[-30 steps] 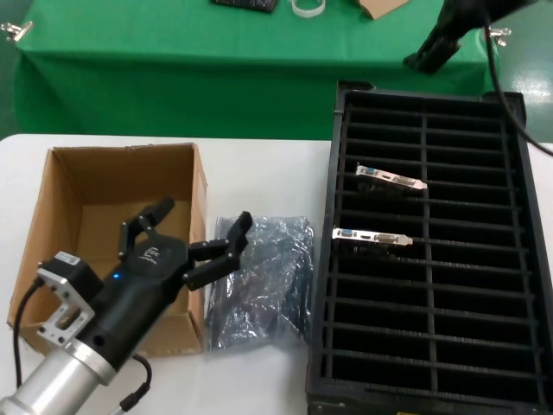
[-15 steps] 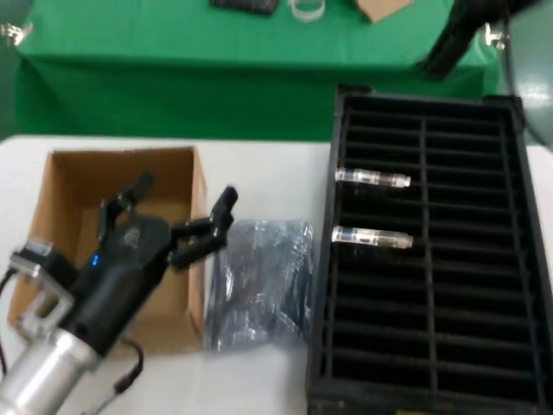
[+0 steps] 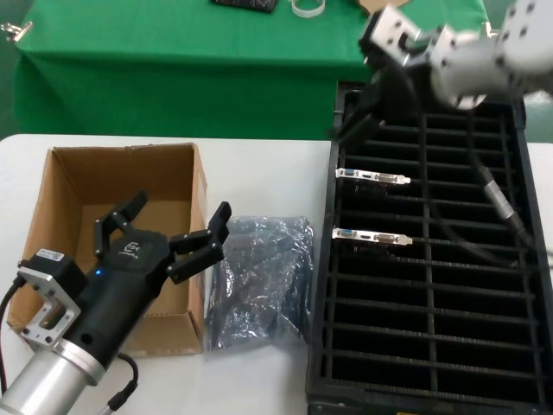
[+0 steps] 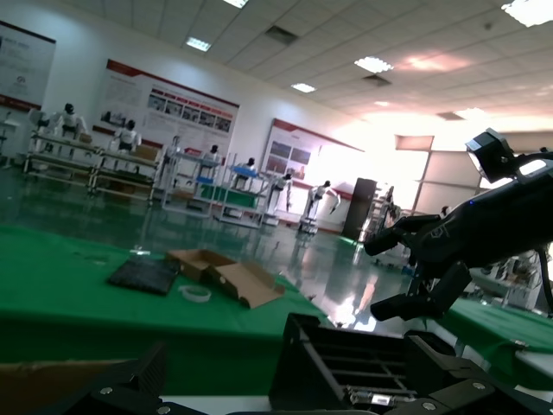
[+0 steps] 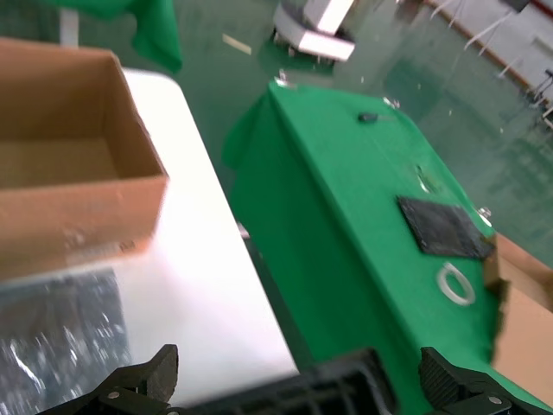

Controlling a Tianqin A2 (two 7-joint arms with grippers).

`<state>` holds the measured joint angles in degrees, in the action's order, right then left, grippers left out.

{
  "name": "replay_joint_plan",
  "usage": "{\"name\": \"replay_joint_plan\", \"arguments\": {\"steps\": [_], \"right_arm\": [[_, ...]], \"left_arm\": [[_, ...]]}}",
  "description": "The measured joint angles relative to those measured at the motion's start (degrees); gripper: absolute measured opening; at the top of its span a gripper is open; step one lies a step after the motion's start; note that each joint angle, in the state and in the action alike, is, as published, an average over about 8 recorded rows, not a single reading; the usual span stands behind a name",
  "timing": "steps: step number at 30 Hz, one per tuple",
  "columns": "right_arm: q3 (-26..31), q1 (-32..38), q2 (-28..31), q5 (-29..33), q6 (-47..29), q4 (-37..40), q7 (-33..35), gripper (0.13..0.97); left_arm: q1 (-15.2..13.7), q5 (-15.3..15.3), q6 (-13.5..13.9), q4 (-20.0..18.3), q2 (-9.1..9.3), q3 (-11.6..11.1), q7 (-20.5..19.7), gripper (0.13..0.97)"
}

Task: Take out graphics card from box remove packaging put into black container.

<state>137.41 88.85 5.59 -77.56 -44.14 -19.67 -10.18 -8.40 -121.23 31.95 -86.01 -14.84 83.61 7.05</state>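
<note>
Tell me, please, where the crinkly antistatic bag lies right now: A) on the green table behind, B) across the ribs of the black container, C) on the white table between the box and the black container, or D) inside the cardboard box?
C: the head view shows the packaging flat on the white table, with the box on one side and the black container on the other.

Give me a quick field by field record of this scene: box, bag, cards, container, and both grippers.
box: brown cardboard box, open, on white table
packaging: crinkly bag lying between box and container
graphics cards: two, one and another, standing in slots
black container: black container, most slots vacant
left gripper: left gripper, open, over the box's near corner
right gripper: right gripper, open, above the container's far end
</note>
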Motion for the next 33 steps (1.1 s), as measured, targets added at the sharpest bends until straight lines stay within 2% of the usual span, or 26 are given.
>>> {"name": "replay_joint_plan", "arguments": {"steps": [33], "right_arm": [[-24.54,-47.68,6.23,-13.73,23.70,-38.64,5.47,0.966]], "left_arm": [[4.50,9.71,-17.16,-3.04,-1.26,4.33,-3.79,0.966]]}}
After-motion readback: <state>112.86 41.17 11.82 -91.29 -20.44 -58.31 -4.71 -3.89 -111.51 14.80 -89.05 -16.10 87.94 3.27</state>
